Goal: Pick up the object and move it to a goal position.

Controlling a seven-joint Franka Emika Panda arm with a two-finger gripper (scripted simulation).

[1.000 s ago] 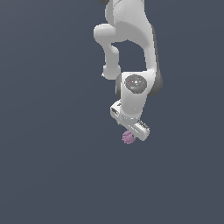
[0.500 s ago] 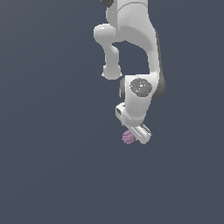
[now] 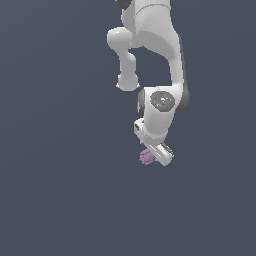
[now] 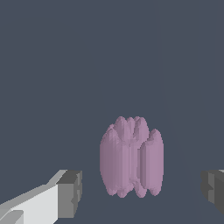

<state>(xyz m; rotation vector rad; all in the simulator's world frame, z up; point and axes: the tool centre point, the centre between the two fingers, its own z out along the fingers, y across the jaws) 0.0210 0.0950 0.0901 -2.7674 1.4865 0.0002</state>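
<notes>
One pinkish-purple object (image 4: pixel 131 158) sitting between two fingertips (image 4: pixel 70 194) of one gripper (image 4: pixel 142 192); jaws spread, fingers flanking object, not touching.

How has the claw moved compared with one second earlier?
Yes, slightly. The claw has shifted down and toward the exterior view's right, while the pinkish-purple blob stayed where it was.

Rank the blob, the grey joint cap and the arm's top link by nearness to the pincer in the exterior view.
1. Blob: right beside the pincer, towards the exterior view's left.
2. Grey cap: on the wrist joint above the pincer.
3. Top link: at the picture's upper edge.
</notes>
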